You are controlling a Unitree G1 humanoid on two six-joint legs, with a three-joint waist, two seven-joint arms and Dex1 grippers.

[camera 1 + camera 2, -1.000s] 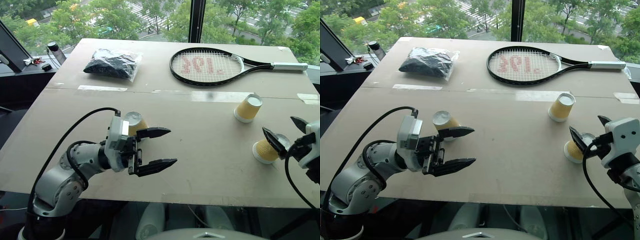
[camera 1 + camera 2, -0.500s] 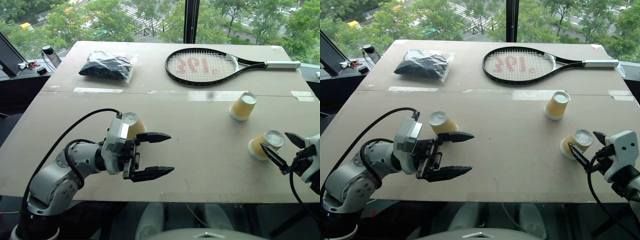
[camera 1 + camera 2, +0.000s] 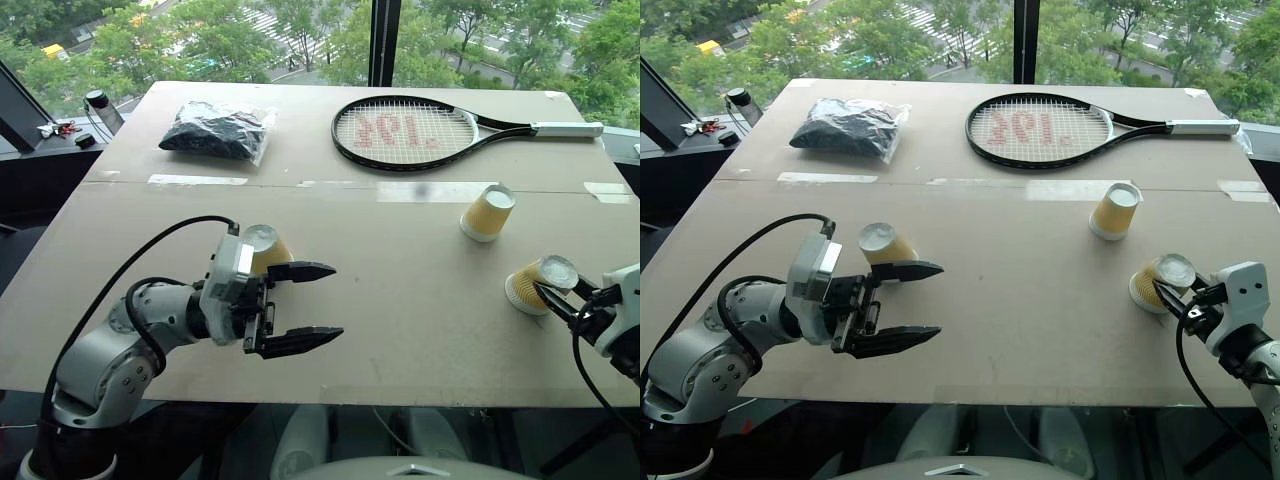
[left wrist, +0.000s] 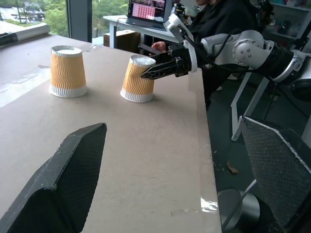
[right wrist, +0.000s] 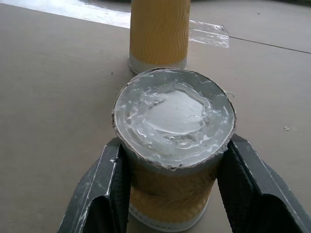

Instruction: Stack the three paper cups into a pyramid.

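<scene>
Three yellow-tan paper cups stand upside down on the brown table (image 3: pixel 400 300). My right gripper (image 3: pixel 563 297) is shut on the one at the near right (image 3: pixel 538 283), which leans slightly; its fingers (image 5: pixel 104 194) press both sides of this cup (image 5: pixel 172 145). A second cup (image 3: pixel 487 213) stands free just beyond it. The third cup (image 3: pixel 265 250) sits at the left, right behind my left gripper (image 3: pixel 338 300), which hovers open and empty, pointing toward the right. In the left wrist view the right gripper (image 4: pixel 148 73) clamps the nearer cup (image 4: pixel 138 78).
A tennis racket (image 3: pixel 420 130) lies at the far right of the table and a black bundle in clear plastic (image 3: pixel 220 130) at the far left. Strips of tape (image 3: pixel 200 180) cross the table's seam. A person with a laptop (image 4: pixel 146 9) sits beyond the table's right edge.
My right gripper has dropped a little and shut on the near right cup, which it straddled open before. The left gripper stays open in the same place.
</scene>
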